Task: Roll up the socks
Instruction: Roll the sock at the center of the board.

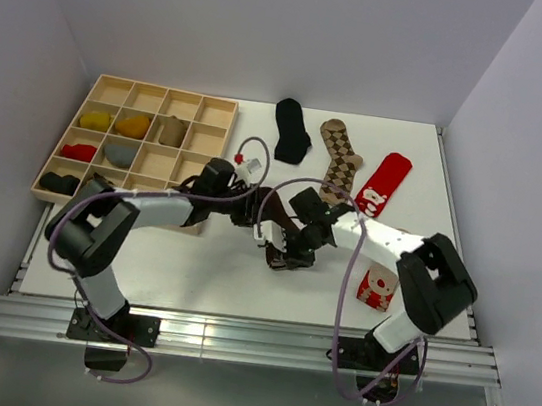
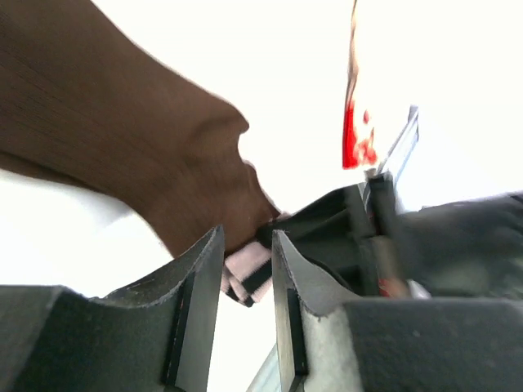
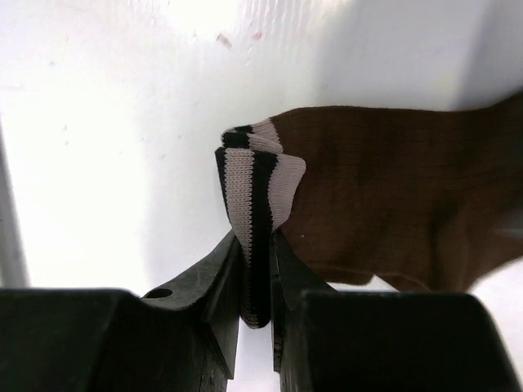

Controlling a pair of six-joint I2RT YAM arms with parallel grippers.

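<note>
The dark brown sock [image 1: 269,206] lies in the middle of the table between both arms, and also shows in the left wrist view [image 2: 122,122] and the right wrist view [image 3: 392,204]. Its pink-and-black striped cuff [image 3: 253,188] is folded upright. My right gripper [image 3: 255,241] is shut on that cuff; in the top view it [image 1: 281,250] sits just in front of the sock. My left gripper [image 2: 245,237] is narrowly open, its tips well short of the striped cuff [image 2: 249,265], nothing pinched. From above it [image 1: 253,211] is at the sock's left side.
A black sock [image 1: 291,130], a brown argyle sock [image 1: 341,159] and a red sock with a white figure [image 1: 383,183] lie flat at the back. A flat red-and-beige sock [image 1: 376,287] lies partly under the right arm. The wooden grid tray [image 1: 164,89] at the left holds several rolled socks.
</note>
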